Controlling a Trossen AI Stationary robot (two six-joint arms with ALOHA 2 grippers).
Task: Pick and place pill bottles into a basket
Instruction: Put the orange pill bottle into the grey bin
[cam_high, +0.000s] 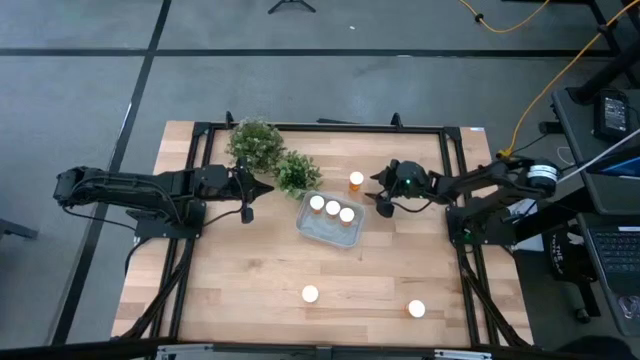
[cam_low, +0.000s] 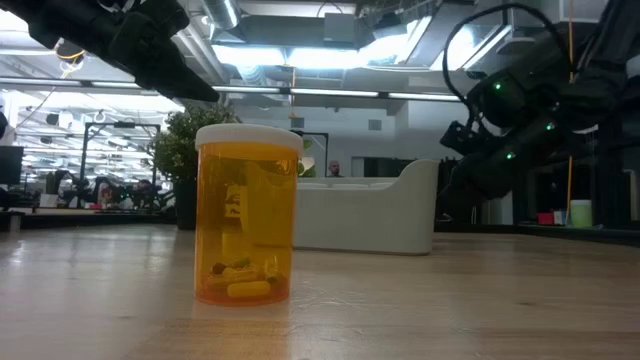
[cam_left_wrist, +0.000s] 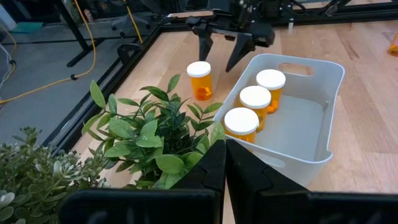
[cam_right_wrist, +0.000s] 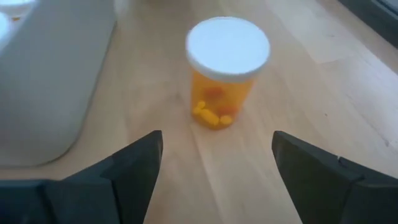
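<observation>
We see the right gripper (cam_right_wrist: 214, 168) spread wide to the right of the pill bottle (cam_right_wrist: 227, 68) at the basket's (cam_high: 312, 226) one o'clock — advance until its fingers straddle the orange body below the cap, then close; the left gripper (cam_left_wrist: 225, 171), pinched together, waits by the plants.

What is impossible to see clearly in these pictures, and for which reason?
- Low view: the basket shows only one side; the front pill bottle covers part of it, so nothing inside shows.
- Low view: label text on that bottle is too small to read.
- Right wrist view: the basket is cut off by the picture edge; only a corner shows.
- Left wrist view: the left gripper hides the basket's near rim.
- High view: the bottles' contents are hidden under white caps.
</observation>
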